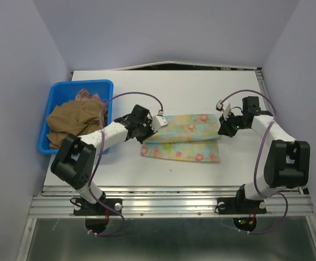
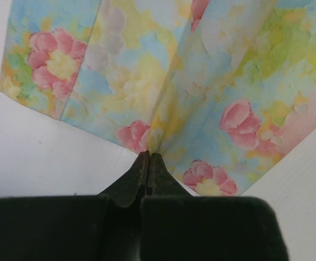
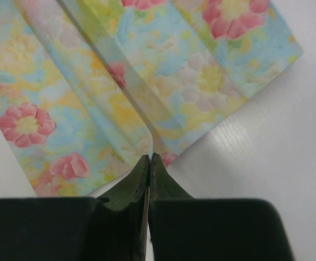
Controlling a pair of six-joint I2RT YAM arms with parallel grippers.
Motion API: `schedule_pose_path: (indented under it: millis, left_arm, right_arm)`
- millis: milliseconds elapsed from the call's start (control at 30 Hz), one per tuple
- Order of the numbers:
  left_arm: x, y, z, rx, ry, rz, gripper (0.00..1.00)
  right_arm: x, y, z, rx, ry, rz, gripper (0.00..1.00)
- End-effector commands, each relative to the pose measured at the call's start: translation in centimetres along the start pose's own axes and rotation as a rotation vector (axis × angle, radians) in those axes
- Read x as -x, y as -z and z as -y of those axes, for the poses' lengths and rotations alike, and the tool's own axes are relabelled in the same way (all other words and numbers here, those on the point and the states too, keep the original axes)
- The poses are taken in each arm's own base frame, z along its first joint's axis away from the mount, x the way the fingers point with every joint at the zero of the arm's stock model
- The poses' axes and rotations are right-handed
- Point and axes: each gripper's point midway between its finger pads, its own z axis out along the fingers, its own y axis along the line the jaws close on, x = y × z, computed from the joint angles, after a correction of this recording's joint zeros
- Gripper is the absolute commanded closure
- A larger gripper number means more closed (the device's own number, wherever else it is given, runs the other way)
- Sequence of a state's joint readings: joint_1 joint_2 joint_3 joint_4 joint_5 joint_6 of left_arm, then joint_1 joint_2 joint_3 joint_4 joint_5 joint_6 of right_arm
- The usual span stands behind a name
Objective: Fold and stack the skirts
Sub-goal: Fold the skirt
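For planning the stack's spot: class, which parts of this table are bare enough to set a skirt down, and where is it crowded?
Bare: the table between floral skirt and back wall, and between skirt and front edge. Crowded: left, around blue bin and left arm.

Dual-arm pose. The left arm and right arm extend from the near edge, forearms angled inward. The left gripper and right gripper sit low, jaws pressed together, pinching the left and right ends of the floral skirt.
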State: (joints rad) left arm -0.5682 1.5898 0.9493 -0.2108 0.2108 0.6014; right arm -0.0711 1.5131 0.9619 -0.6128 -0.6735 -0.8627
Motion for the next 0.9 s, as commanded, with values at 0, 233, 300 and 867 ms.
schedule_pose_path:
  millis: [0, 233, 300, 867]
  left_arm:
    - [3.2, 2.4, -3.2, 0.111, 0.013, 0.047, 1.0]
    - [5.7, 6.6, -4.3, 0.145, -0.076, 0.084, 1.0]
    - [5.2, 6.8, -4.1, 0.142, -0.09, 0.074, 1.0]
    - [1.0, 7.5, 0.9, 0.061, -0.204, 0.057, 0.05]
  right_arm:
    - [6.0, 2.9, 4.1, -0.136, 0.068, 0.1, 0.99]
    - [7.1, 5.5, 1.4, -0.096, 0.119, 0.111, 0.99]
    - [6.5, 5.8, 0.5, -0.096, 0.159, 0.103, 0.99]
    - [1.5, 6.0, -6.0, -0.056, 0.187, 0.055, 0.21]
